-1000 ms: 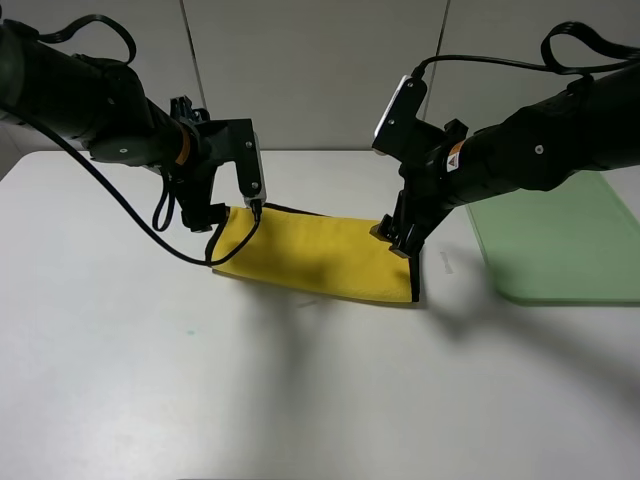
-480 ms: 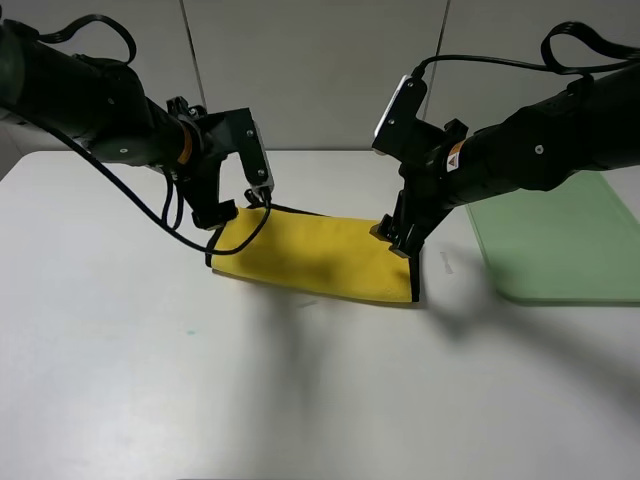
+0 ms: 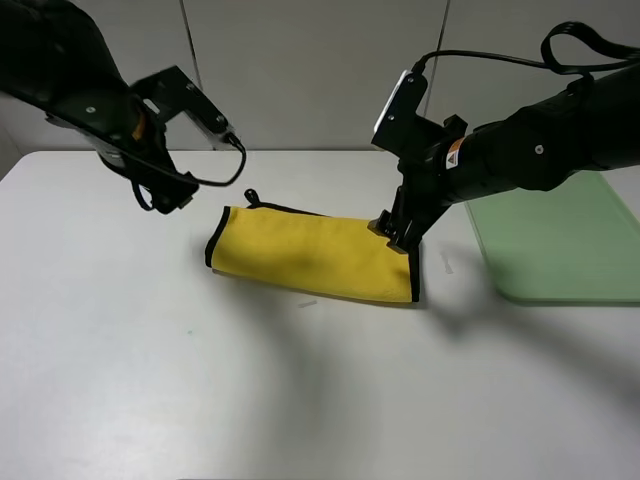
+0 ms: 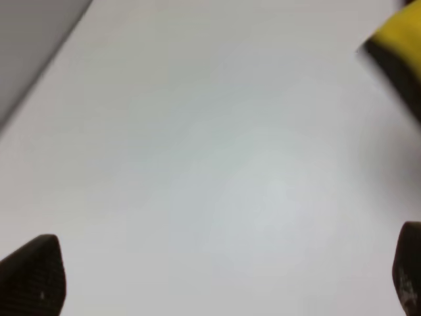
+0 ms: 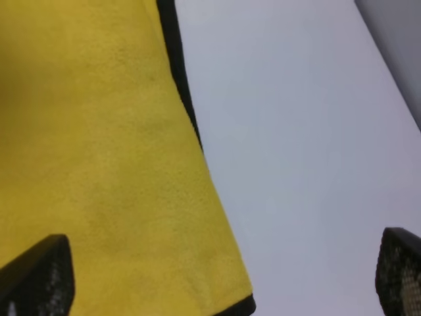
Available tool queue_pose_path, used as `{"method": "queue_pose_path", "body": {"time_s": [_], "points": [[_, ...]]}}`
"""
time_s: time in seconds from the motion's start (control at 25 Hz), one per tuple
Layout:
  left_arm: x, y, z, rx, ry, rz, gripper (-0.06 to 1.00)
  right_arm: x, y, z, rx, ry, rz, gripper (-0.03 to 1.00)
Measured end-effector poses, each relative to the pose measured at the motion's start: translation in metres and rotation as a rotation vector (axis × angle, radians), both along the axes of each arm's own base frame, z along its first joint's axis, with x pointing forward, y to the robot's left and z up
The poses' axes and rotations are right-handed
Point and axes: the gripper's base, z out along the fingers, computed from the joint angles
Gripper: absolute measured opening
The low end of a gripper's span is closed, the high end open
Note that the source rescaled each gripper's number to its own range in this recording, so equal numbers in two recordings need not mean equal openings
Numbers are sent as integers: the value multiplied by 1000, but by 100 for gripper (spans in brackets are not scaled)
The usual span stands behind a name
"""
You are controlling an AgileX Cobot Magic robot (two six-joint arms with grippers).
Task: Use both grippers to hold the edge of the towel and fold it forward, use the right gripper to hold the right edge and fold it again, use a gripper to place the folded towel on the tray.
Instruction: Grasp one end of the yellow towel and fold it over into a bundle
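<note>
Left gripper (image 3: 163, 198) hung above the table (image 3: 300, 400), off to the left of the towel (image 3: 310, 255) and apart from it. Its fingertips (image 4: 36, 273) were spread wide in the left wrist view, bare table between them, nothing held. Only a blurred yellow corner showed there.

Towel lay flat on the table between the two arms, yellow with black trim (image 5: 172, 39), apparently already folded once into a long strip. Small loop (image 3: 252, 197) at its far left corner.

Right gripper (image 3: 400, 232) was over the towel's right end, claws parted, cloth under one and table under the other. The tips were not touching the fabric, though how far over it they were was hard to tell from above.

Green tray (image 3: 560, 240) sat further right, clear of the towel.

Handling: cloth looked soft, light and limp, so it would sag and the layers could slip apart. Best hold judged to be a pinch through both layers at the trimmed right edge.
</note>
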Motion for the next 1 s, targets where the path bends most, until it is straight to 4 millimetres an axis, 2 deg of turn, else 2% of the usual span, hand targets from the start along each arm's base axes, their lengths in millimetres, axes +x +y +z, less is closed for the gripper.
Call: {"method": "queue_pose_path", "body": {"time_s": [0.24,0.4,0.48,0.64,0.96,1.0], "points": [[-31,18,51,-149,-7,211,100,1,1,1,11,-13,-2,100],[-60,27,91,-310,-65,246,100,1,1,1,21,-10,-12,100],[-78,35,103,-350,-99,241,100,1,1,1,27,-7,-17,100],[-119,57,111,-383,-144,234,100,1,1,1,28,-7,-19,100],[-206,103,105,-483,-237,256,100,2,1,3,41,-28,-18,100],[-206,103,105,-483,-237,256,100,2,1,3,41,-28,-18,100]]}}
